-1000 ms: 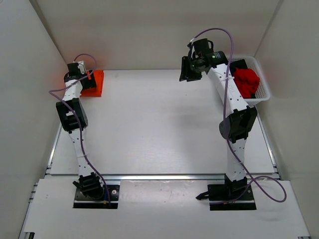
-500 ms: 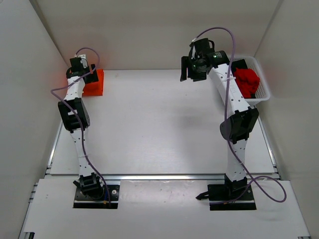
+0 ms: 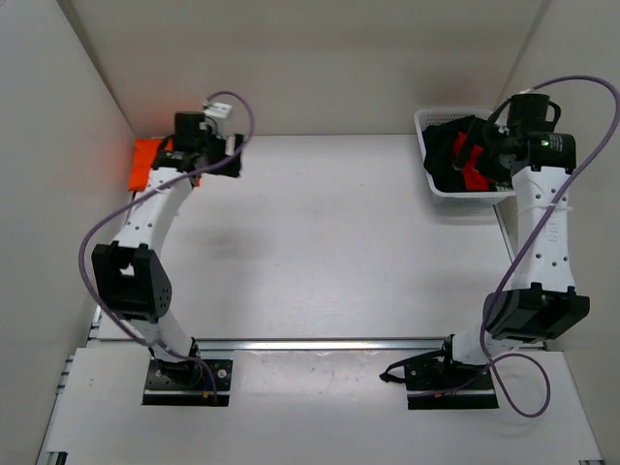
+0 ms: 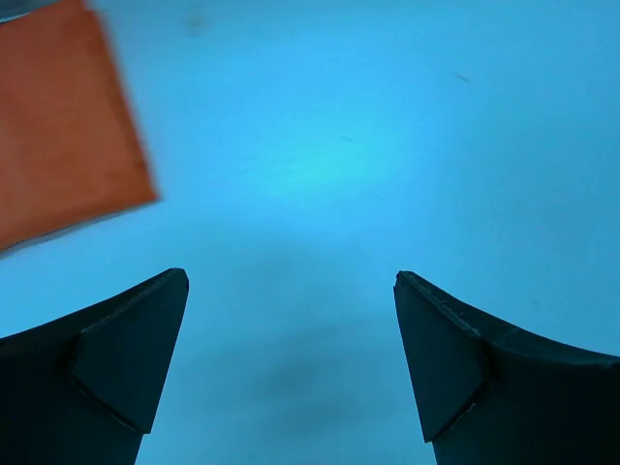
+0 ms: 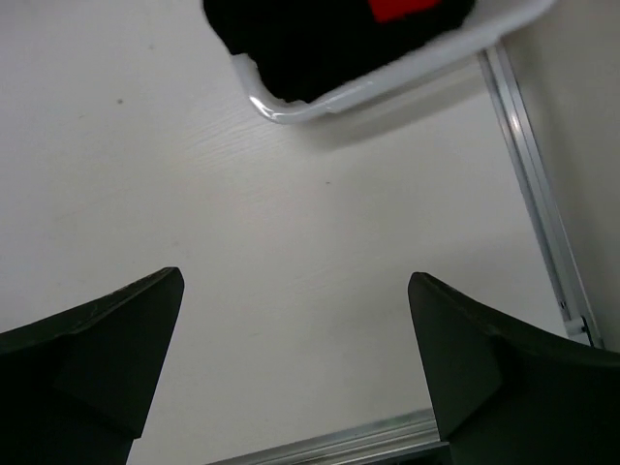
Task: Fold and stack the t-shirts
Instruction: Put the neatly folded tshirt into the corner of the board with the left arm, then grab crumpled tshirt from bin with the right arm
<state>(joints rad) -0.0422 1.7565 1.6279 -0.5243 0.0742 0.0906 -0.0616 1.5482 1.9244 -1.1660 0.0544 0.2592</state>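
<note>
Looks down on a white bench (image 3: 320,242) boxed in by pale walls, both arms reaching toward the far edge. Finds the left fingers (image 3: 225,158) at the upper left of the overhead frame, spread wide and pinching nothing, hanging over bare bench just right of the orange t-shirt (image 3: 145,161). Shows that t-shirt lying flat as a folded rectangle in the far-left corner, close to the wall and apart from the fingers. Catches its edge in the upper left corner of the left wrist view too, with blue-tinted bench filling the gap between the two dark fingertips.

Finds the right fingers (image 3: 487,155) at the upper right, likewise spread wide and empty, poised by the white mesh basket (image 3: 465,194). Puts the black t-shirt (image 3: 444,145) and the red t-shirt (image 3: 472,172) bunched together inside that basket, red showing among folds of black, neither one folded. Frames, from the right wrist, the basket's rounded corner at the top edge, black cloth heaped against its rim with a sliver of red behind. Shows plain bench between the fingertips there and a metal rail (image 5: 533,194) running down the right side.
</note>
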